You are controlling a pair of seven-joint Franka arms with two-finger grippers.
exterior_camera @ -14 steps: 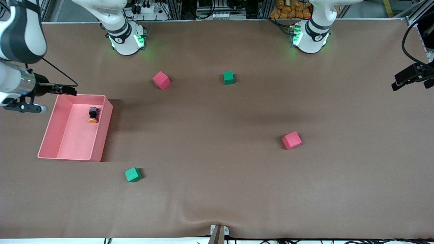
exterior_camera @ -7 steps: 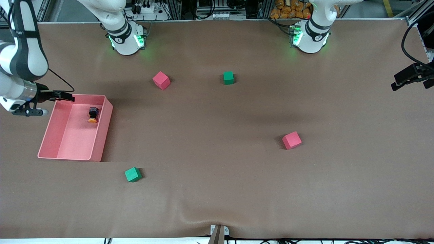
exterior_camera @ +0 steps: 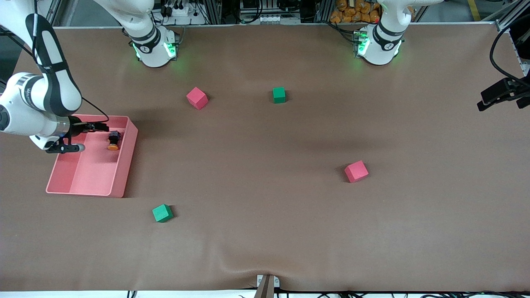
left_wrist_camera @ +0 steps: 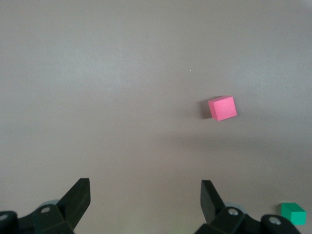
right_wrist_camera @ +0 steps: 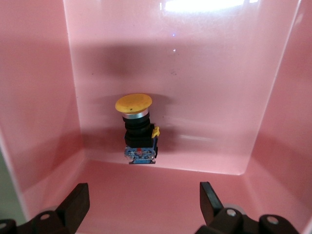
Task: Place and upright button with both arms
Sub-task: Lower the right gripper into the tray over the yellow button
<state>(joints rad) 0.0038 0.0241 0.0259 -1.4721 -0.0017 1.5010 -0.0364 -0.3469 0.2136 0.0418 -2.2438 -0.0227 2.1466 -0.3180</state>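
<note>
The button (exterior_camera: 113,140) lies on its side in the pink bin (exterior_camera: 126,159), orange cap toward the front camera. The right wrist view shows the button (right_wrist_camera: 138,127) with its black body on the bin (right_wrist_camera: 39,97) floor, close to a wall. My right gripper (exterior_camera: 102,127) hangs open over the bin's end nearest the bases, just beside the button. In its own view the right gripper (right_wrist_camera: 144,195) has nothing between its fingers. My left gripper (exterior_camera: 485,100) waits open at the left arm's end of the table. From the wrist, the left gripper (left_wrist_camera: 145,195) is over bare table.
A red cube (exterior_camera: 197,98) and a green cube (exterior_camera: 279,94) sit near the bases. Another red cube (exterior_camera: 356,171) lies mid-table, and another green cube (exterior_camera: 162,213) lies nearer the front camera than the bin. The left wrist view shows a red cube (left_wrist_camera: 222,107) and a green cube (left_wrist_camera: 293,213).
My right arm has swung in and lowered, carrying its open gripper from outside the bin's corner to over the bin beside the button. The left arm has not moved.
</note>
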